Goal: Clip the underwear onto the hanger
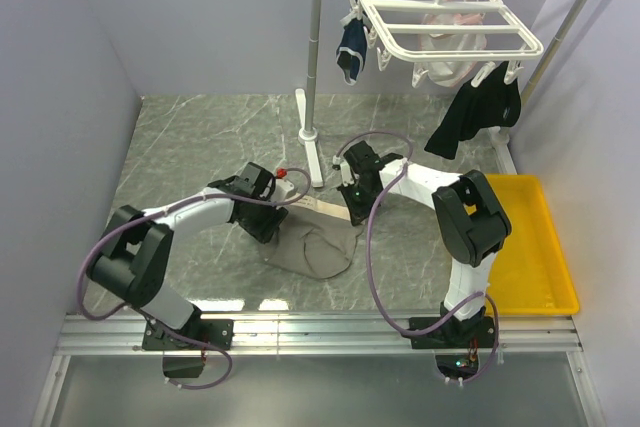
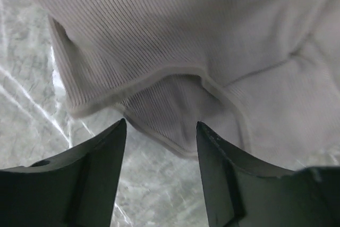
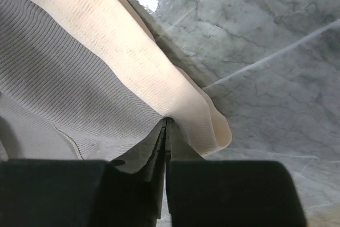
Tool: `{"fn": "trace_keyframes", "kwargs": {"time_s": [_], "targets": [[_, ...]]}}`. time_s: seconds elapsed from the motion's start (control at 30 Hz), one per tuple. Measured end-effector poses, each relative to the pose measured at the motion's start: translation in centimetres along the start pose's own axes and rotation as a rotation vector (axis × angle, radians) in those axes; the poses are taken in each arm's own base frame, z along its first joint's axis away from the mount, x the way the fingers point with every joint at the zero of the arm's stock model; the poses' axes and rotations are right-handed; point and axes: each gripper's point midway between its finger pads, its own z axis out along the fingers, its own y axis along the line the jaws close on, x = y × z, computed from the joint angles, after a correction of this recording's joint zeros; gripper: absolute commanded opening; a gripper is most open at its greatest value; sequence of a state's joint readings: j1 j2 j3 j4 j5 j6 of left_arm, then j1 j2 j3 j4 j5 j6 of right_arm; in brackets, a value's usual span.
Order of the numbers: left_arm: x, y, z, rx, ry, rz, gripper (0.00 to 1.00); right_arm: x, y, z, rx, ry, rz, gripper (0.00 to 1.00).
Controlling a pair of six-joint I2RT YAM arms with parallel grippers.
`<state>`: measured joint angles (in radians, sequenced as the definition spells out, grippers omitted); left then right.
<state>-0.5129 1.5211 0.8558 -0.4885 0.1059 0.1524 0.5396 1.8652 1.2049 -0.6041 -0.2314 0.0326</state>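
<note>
The underwear (image 1: 315, 247), taupe with a beige waistband, lies crumpled on the marble table between my two arms. My right gripper (image 1: 356, 213) is at its far right corner. In the right wrist view that gripper (image 3: 167, 120) is shut on the beige waistband (image 3: 133, 62). My left gripper (image 1: 268, 231) sits low at the garment's left edge. In the left wrist view it (image 2: 161, 126) is open, with a hemmed fold of the underwear (image 2: 186, 41) just beyond the fingertips and bare table between them. The white hanger (image 1: 440, 17) hangs from the rail at the back right.
Navy briefs (image 1: 352, 47) and a black garment (image 1: 475, 112) dangle from the hanger's clips, and a pale pink item (image 1: 450, 42) hangs beneath it. The grey pole stand (image 1: 312, 77) rises just behind the grippers. A yellow tray (image 1: 530, 247) lies to the right.
</note>
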Motion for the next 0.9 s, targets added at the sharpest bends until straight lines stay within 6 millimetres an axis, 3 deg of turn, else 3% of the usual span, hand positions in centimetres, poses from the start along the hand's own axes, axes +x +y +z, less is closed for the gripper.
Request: {"fn": "trace_keyframes", "kwargs": {"time_s": [0.03,0.27,0.53,0.63,0.9], "targets": [[0.2,0.1,0.5,-0.004,0.014,0.004,0.58,0.0,-0.1,0.0,0.006,0.0,0.0,0.0],[-0.1,0.9,1.3,-0.031,0.023,0.028,0.52,0.0,-0.6,-0.4,0.033,-0.006,-0.009,0.0],[0.0,0.9,1.3,-0.031,0.019,0.029,0.52,-1.1,-0.9,-3.9,0.057,-0.088,-0.051,0.0],[-0.1,0.9,1.3,-0.032,0.016,0.029,0.52,-1.2,-1.1,-4.4,0.064,-0.098,-0.056,0.0],[-0.1,0.9,1.3,-0.03,0.016,0.029,0.54,-0.2,-1.4,-3.0,0.066,-0.044,-0.013,0.43]]}}
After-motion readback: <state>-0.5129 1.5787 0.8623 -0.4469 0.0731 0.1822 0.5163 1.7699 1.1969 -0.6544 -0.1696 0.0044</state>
